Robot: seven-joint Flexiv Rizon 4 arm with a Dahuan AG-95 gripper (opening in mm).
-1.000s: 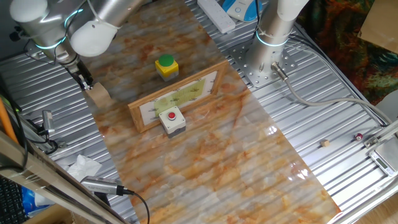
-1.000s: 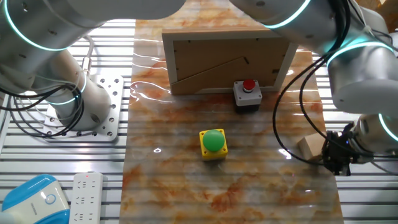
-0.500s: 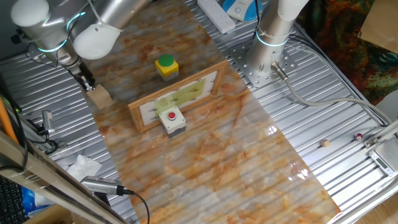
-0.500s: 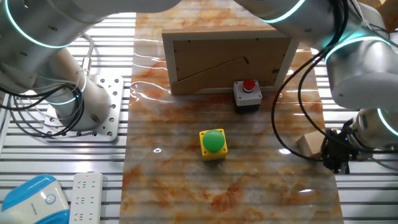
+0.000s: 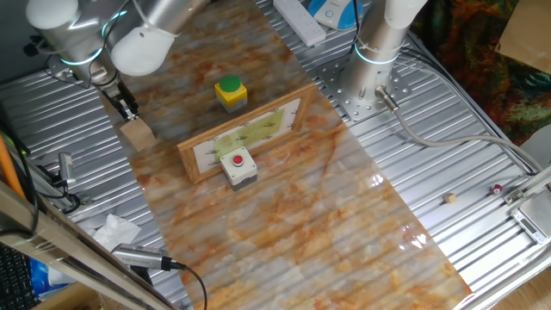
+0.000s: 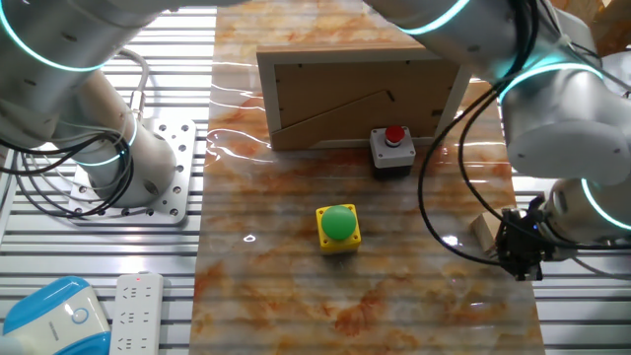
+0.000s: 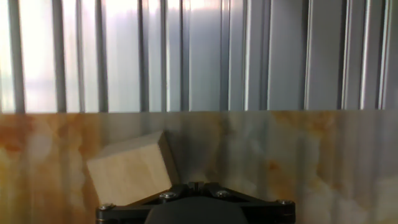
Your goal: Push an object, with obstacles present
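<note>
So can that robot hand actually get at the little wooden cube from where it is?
Probably yes. The gripper hangs right beside the wooden cube at the mat's edge with nothing between them; the framed panel and both button boxes sit farther in.

Cube [image 5: 137, 133] at mat edge beside gripper [image 5: 129, 112], panel [image 5: 245, 133] between button boxes

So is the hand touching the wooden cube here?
Cannot tell. In one fixed view the hand sits right above the wooden cube with no clear gap or contact; the other views hide the fingertips.
</note>
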